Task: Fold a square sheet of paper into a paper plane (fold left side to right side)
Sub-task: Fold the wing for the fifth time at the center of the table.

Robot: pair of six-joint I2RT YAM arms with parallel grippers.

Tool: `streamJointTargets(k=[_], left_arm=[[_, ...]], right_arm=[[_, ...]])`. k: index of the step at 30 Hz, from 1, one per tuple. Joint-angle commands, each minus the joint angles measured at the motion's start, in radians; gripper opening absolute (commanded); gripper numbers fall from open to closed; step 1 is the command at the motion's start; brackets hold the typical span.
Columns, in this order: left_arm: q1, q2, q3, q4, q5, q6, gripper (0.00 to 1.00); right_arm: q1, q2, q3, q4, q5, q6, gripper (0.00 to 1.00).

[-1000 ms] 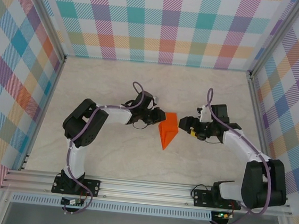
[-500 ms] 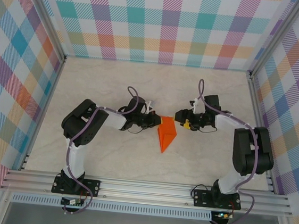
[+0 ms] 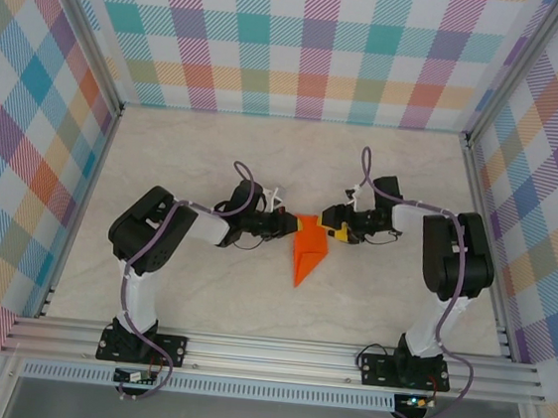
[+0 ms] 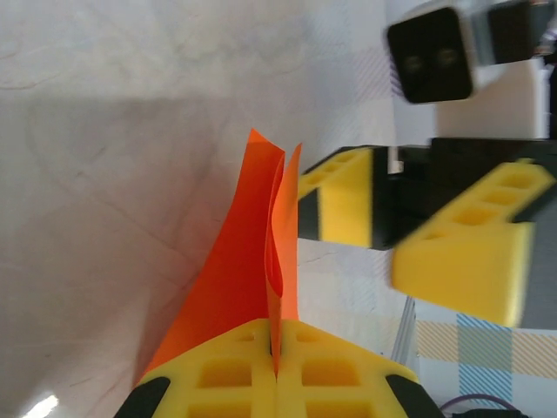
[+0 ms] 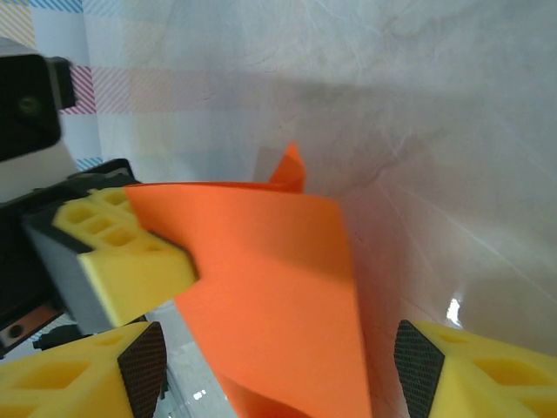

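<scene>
The square sheet of paper (image 3: pixel 307 252) is folded into a bright orange pointed wedge at the table's middle, its tip toward the near edge. My left gripper (image 3: pixel 290 230) is shut on the wedge's upper left edge. In the left wrist view the paper (image 4: pixel 235 279) stands pinched upright between my yellow fingers (image 4: pixel 226 379). My right gripper (image 3: pixel 330 232) stands open at the wedge's upper right. In the right wrist view the paper (image 5: pixel 278 270) lies between the right fingers (image 5: pixel 487 374) without touching them. The left gripper's finger (image 5: pixel 122 257) shows behind it.
The pale marbled table top (image 3: pixel 215 152) is ringed by plaid walls (image 3: pixel 306 42). An aluminium rail (image 3: pixel 273 356) carries both arm bases along the near edge. Metal posts (image 3: pixel 482 180) stand at the back corners.
The right gripper has moved left and away from the near edge, up to the paper, its jaws now astride it. The left gripper has shut on the paper's left edge.
</scene>
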Motion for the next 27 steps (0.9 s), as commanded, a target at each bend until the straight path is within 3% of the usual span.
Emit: streamJointTargets(k=[1, 12, 19, 21, 27], left_arm=[[0.007, -0.044, -0.011, 0.054, 0.033, 0.021, 0.00], [0.007, -0.008, 0.000, 0.045, 0.027, 0.018, 0.00], [0.007, 0.023, 0.017, 0.038, 0.030, 0.017, 0.01], [0.007, 0.026, 0.022, 0.025, 0.026, 0.022, 0.08], [0.012, -0.062, 0.035, -0.178, -0.039, 0.145, 0.43]], right_arm=[[-0.006, 0.016, 0.012, 0.023, -0.064, -0.041, 0.72], [-0.006, 0.036, -0.004, 0.046, -0.104, -0.032, 0.46], [-0.006, 0.055, -0.018, 0.037, -0.080, -0.032, 0.23], [-0.006, 0.054, -0.023, 0.031, -0.070, -0.035, 0.19], [-0.006, 0.038, -0.027, 0.003, -0.046, -0.044, 0.08]])
